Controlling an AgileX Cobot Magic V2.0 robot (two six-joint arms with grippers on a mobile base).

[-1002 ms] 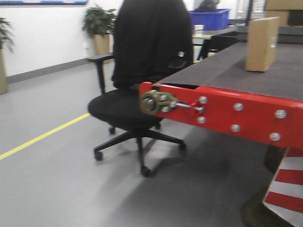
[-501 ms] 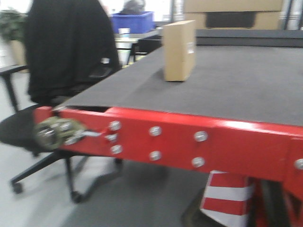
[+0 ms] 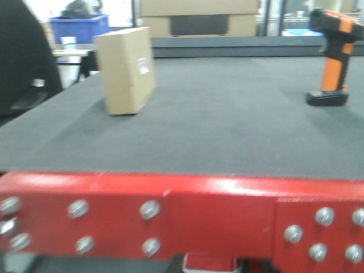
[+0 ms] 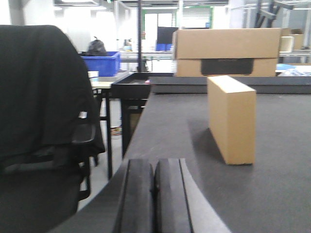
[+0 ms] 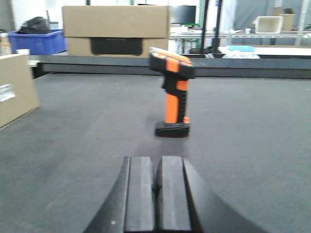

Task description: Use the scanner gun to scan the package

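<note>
In the front view, both task things together: box [image 3: 126, 71] on edge at upper left of the mat [image 3: 227, 125], white label [image 3: 143, 67] on its right-hand face; scanner [image 3: 334, 57] upright on its base at the far right, well apart from the box. Across the bottom, a bolted red rail [image 3: 170, 216].

From the left wrist, box right of centre, plain faces only, label hidden. At far left a chair [image 4: 39, 121] draped in black, beside the mat's edge. Behind, a big box [image 4: 227, 51] with a dark panel.

From the right wrist, scanner dead centre, head pointing left, orange grip over black foot. Box cut off at the left edge, label showing.

Claws seen only from their own wrists. Left claw [image 4: 154, 199] low at bottom centre, level over the mat, pointing left of the box, pads [image 4: 138, 204] pressed together, nothing between. Right claw [image 5: 158, 194] likewise low and level, aimed straight at the scanner and short of it, pads together, empty.
</note>
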